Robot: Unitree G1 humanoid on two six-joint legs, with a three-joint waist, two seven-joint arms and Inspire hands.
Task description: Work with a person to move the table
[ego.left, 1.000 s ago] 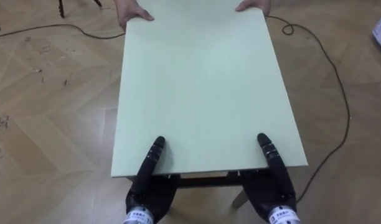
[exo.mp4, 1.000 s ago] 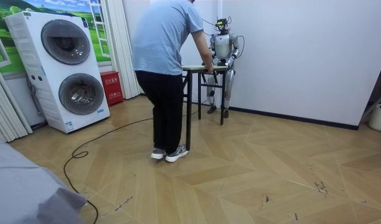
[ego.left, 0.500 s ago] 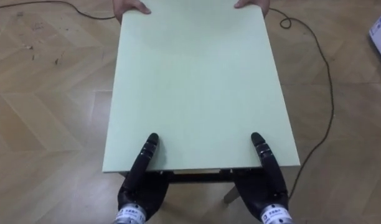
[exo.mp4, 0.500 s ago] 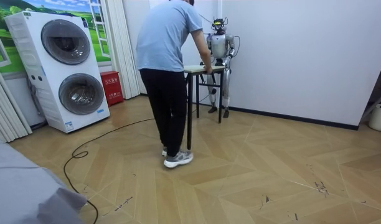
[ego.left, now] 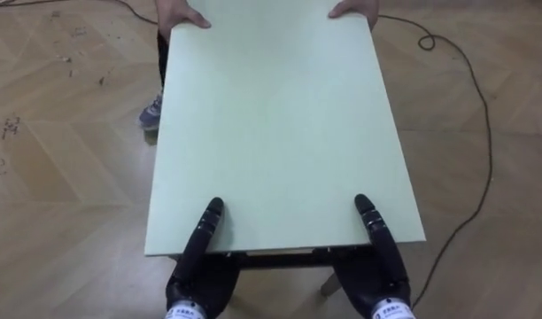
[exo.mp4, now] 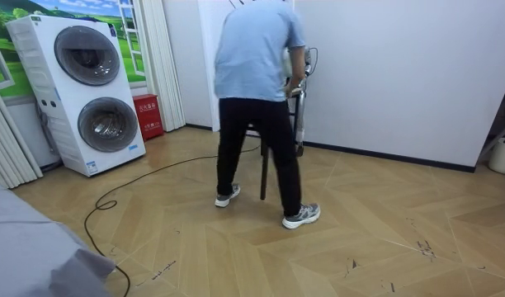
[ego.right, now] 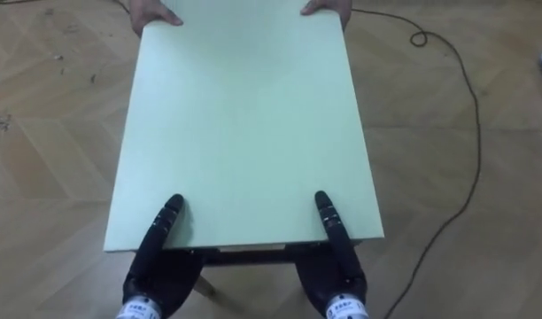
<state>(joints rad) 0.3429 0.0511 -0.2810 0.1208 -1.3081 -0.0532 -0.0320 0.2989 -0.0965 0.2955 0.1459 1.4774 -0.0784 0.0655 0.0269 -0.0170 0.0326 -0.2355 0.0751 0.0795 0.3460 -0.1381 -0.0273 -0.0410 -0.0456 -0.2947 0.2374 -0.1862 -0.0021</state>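
While the person (exo.mp4: 257, 82) stands at the far end with 1 hand (ego.left: 184, 16) on each far corner, the table (ego.left: 280, 124) (pale green top, dark legs) is between person and robot, over the wood floor (ego.left: 58, 177). The robot's left hand (ego.left: 200, 276) and right hand (ego.left: 382, 275) are at the 2 near corners, partly under the edge. Whether they grip it cannot be told.

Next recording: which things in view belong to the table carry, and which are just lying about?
Belong to the job: table; left hand and right hand at its near edge; person's hands at its far edge.
Lying about: stacked washing machines; red box; white bucket.
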